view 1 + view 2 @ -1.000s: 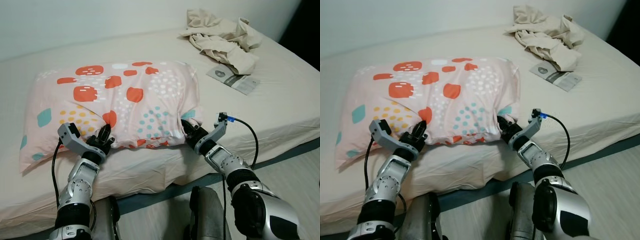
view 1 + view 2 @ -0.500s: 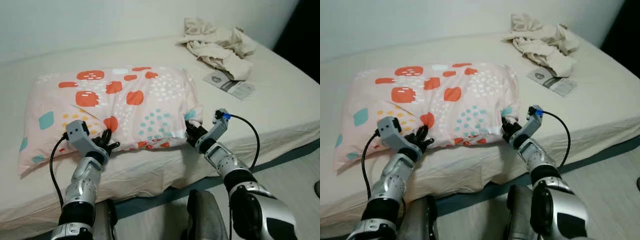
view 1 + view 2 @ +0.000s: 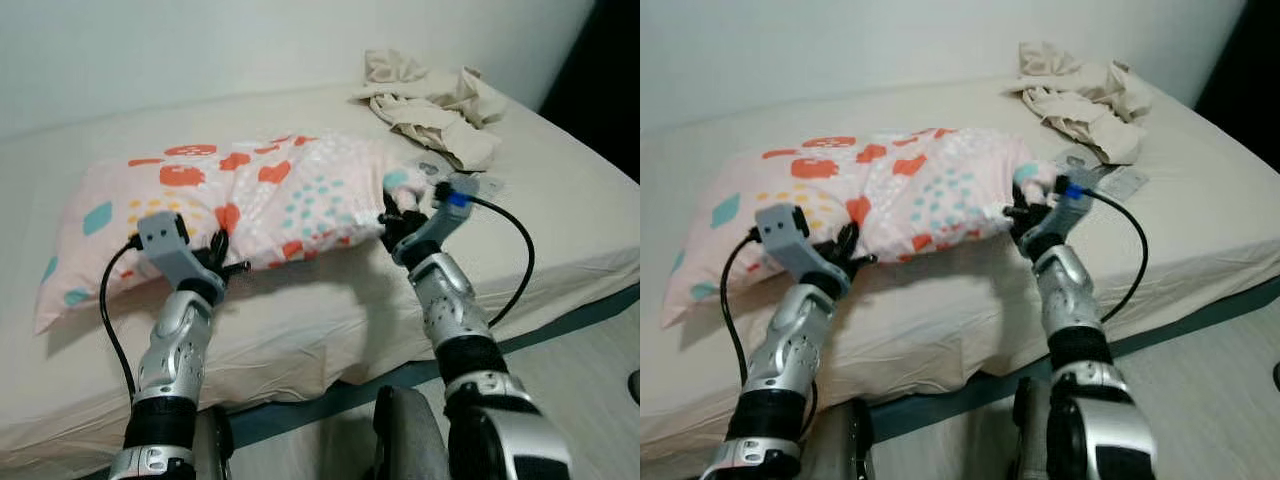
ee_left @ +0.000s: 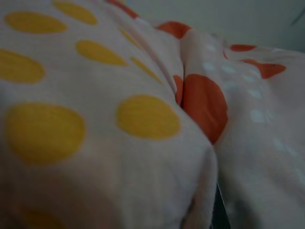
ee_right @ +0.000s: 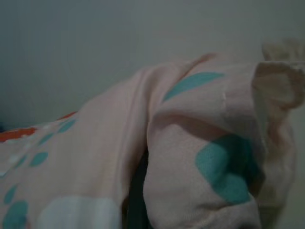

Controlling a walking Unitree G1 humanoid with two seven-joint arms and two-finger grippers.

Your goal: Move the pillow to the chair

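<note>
A pink pillow (image 3: 270, 185) with orange, yellow and teal spots lies across the bed (image 3: 330, 310). Its near edge is raised off the mattress, with a shadow under it. My left gripper (image 3: 222, 264) grips the near edge at the pillow's left part, fingers shut into the fabric. My right gripper (image 3: 392, 213) holds the near right corner, also shut on it. The left wrist view is close on the pillow's (image 4: 143, 119) spotted cloth. In the right wrist view the pillow's (image 5: 205, 143) bunched corner sits just ahead of the fingers.
A crumpled beige cloth (image 3: 430, 95) lies at the bed's far right, and a grey booklet (image 3: 485, 184) sits beside my right wrist. The bed's front edge (image 3: 330, 398) runs below my arms, with pale floor (image 3: 600, 340) at the lower right. A wall stands behind the bed.
Both grippers have risen and lifted the pillow's near edge off the mattress, so the pillow now tilts back. The camera has also shifted a little.
</note>
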